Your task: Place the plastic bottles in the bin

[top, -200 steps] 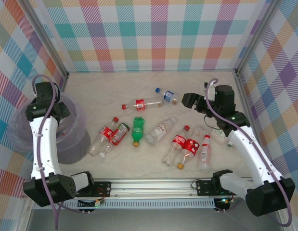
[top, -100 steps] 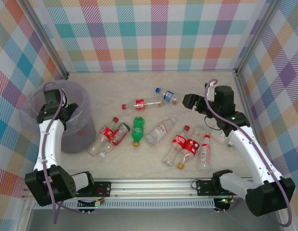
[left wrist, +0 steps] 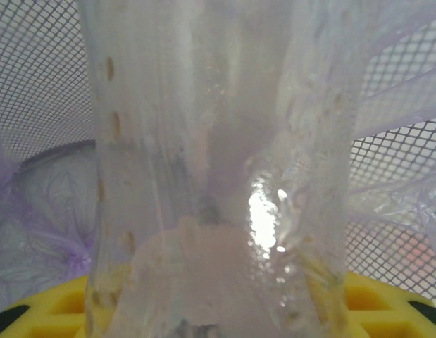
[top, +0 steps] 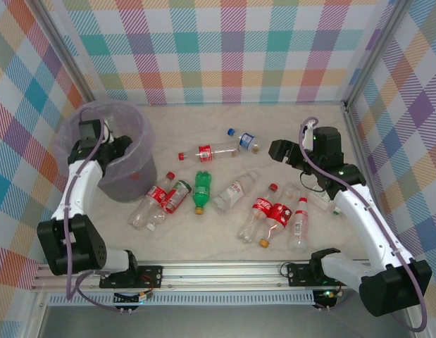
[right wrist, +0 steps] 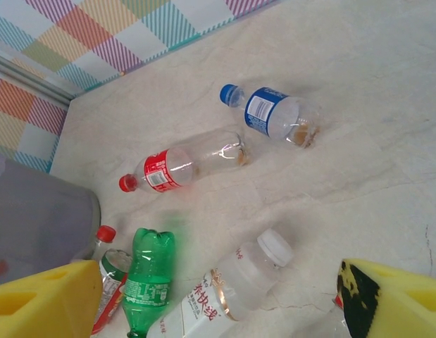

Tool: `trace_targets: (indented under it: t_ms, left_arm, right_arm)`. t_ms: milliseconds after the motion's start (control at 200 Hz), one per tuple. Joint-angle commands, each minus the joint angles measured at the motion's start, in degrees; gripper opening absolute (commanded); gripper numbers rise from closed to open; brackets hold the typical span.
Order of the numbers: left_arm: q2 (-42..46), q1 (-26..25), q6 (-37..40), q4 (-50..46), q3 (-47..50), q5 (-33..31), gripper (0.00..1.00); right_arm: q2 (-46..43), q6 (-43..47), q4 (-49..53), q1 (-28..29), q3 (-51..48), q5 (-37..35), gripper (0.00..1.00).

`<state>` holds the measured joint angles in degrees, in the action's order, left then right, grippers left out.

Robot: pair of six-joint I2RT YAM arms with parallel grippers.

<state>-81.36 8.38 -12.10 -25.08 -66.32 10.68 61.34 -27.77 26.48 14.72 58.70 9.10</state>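
Here, left tool [top: 121, 145] pinches a clear bottle in the bin [top: 136, 115]; right tool [top: 277, 149] gapes empty.

A round, translucent lilac-grey bin [top: 130, 184], lined with a thin clear bag [left wrist: 225, 141], is being shown upright on the left of the table [top: 203, 120]. The plastic bottles [top: 236, 191] are being shown lying on their sides, scattered from the bin across to the right. Two red-labelled bottles [top: 158, 196] are being seen just beside the bin's near wall, and a green bottle [top: 201, 189] is being seen next to them. Farther back, a red-capped clear bottle [top: 204, 151] and a blue-capped, blue-labelled bottle [top: 245, 140] are being shown nearly end to end. On the right, a red-labelled bottle [top: 258, 209], an orange-capped bottle [top: 276, 215] and a red-capped pale bottle [top: 300, 224] are being seen side by side.
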Motion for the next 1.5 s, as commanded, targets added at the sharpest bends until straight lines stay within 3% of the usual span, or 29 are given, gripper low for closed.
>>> trace_targets:
  t_ms: [0,190,385,475,735,835,985,1205,1285,1495]
  left_arm:
    - [-4.1,-3.8,-1.1,2.8,-3.9,0.1,0.08]
    - [-10.0,-7.3,-0.6,0.2,-9.7,-3.1,0.13]
    - [-11.9,-7.4,1.4,-3.8,-13.1,-6.3,0.55]
    - [-12.3,-7.5,2.6,-6.2,-14.6,-6.9,0.70]
    - [-9.0,-7.4,6.5,-11.4,-15.6,-12.1,0.95]
    - [-7.2,-7.4,6.8,-13.0,-16.5,-14.2,1.00]
    - [-3.7,-7.5,7.7,-13.4,-17.7,-15.3,1.00]
    - [2.4,-7.4,8.2,-13.0,-18.9,-15.1,1.00]
    - [3.8,-7.4,8.6,-13.7,-19.4,-13.9,1.00]
    - [7.5,-7.5,6.8,-17.3,-22.6,-11.8,1.00]
  right_arm:
    - [-0.8,0.4,2.0,0.1,2.5,-1.3,0.87]
    - [-2.2,1.3,7.2,0.0,3.5,-5.4,0.87]
    - [-0.2,3.1,21.3,-3.1,6.7,-9.0,0.91]
    - [0.5,3.3,28.4,-4.1,6.7,-11.0,0.91]
    - [-3.0,-1.4,37.0,-8.2,3.5,-16.9,0.93]
    - [-5.5,-4.5,36.7,-12.1,-0.7,-17.7,0.96]
    - [-11.4,-7.8,31.9,-23.5,-7.9,-11.2,1.00]
    - [-12.0,-16.5,20.3,-38.2,-16.1,8.0,0.99]
    - [-11.9,-21.5,15.4,-39.9,-19.3,10.8,0.99]
    - [-13.9,-30.1,9.0,-40.1,-25.2,7.4,0.99]
